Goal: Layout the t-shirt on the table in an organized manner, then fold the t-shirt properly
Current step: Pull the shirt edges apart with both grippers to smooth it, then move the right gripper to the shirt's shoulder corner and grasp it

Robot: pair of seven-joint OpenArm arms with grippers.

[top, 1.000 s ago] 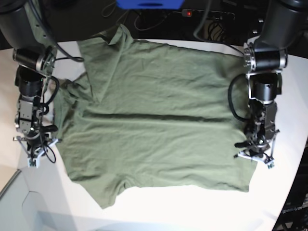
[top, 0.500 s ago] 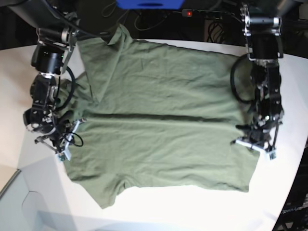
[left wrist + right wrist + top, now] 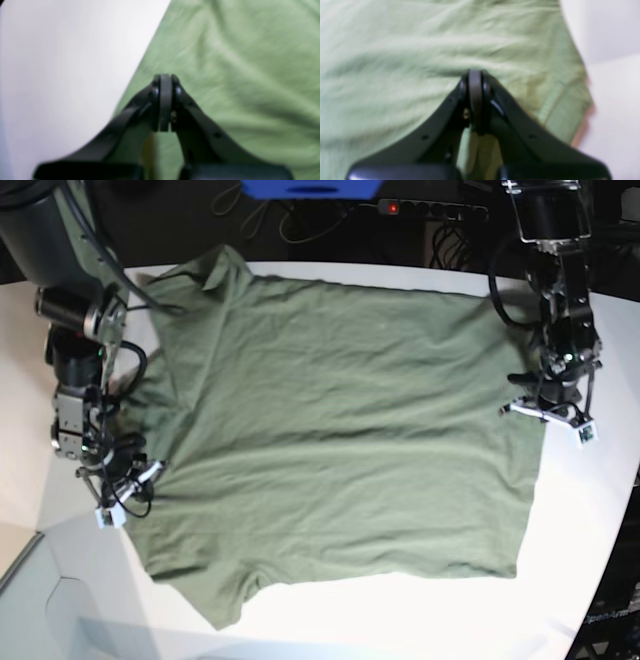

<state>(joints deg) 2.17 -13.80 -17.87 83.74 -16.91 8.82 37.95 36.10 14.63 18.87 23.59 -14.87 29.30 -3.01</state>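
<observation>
T-shirt (image 3: pixel 340 440) lies spread on table (image 3: pixel 600 510); both grippers closed, empty.

White table with one olive-green t-shirt spread on it

The table (image 3: pixel 590 530) is smooth and white with a curved edge at the far side and at the right; the t-shirt (image 3: pixel 340 440) lies flat and open across its middle, lightly creased, one straight edge toward the right, sleeves at the far left and near left, bare white surface showing along the left, near and right sides
</observation>
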